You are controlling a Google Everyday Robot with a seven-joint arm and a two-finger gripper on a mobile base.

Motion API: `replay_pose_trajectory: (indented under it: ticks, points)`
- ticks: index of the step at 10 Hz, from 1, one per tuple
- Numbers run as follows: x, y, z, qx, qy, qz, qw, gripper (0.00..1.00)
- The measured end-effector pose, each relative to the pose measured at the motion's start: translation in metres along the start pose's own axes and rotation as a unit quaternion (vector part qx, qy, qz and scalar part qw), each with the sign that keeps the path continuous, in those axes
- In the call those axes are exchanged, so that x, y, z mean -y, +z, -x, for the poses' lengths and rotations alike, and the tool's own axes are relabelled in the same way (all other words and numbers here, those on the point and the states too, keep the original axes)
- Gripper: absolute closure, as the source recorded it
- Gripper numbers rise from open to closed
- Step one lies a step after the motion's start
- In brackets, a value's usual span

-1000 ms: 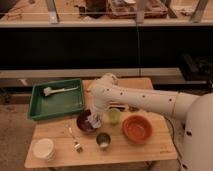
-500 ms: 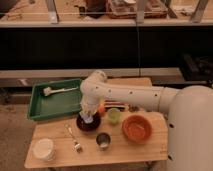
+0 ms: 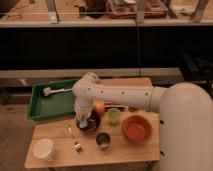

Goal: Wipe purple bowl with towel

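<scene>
The purple bowl (image 3: pixel 93 125) sits on the wooden desk (image 3: pixel 125 154), just in front of the green tray (image 3: pixel 35 109). The gripper (image 3: pixel 83 120) is down inside the purple bowl, at its left side (whether it is clamped on anything or slack, I cannot tell). An orange fruit (image 3: pixel 100 108) lies just behind the purple bowl. A green cup (image 3: pixel 114 116) stands just right of it, with an orange bowl (image 3: pixel 136 128) further right. A metal cup (image 3: pixel 103 140) stands near its front, and a white cup (image 3: pixel 43 148) is well off to its front-left.
</scene>
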Motion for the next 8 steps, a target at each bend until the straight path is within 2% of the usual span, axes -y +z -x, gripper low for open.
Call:
replay_pose_trajectory:
  ticks: [2, 4, 7, 8]
  points:
    - [-0.016, -0.001, 0.018, 0.014, 0.007, 0.006, 0.9999, 1.0]
    - [-0.035, -0.009, 0.027, 0.015, 0.019, 0.012, 0.9996, 1.0]
    - [-0.053, -0.018, 0.022, -0.002, 0.047, 0.027, 0.9985, 1.0]
    - [-0.06, -0.021, 0.014, -0.015, 0.057, 0.037, 0.9976, 1.0]
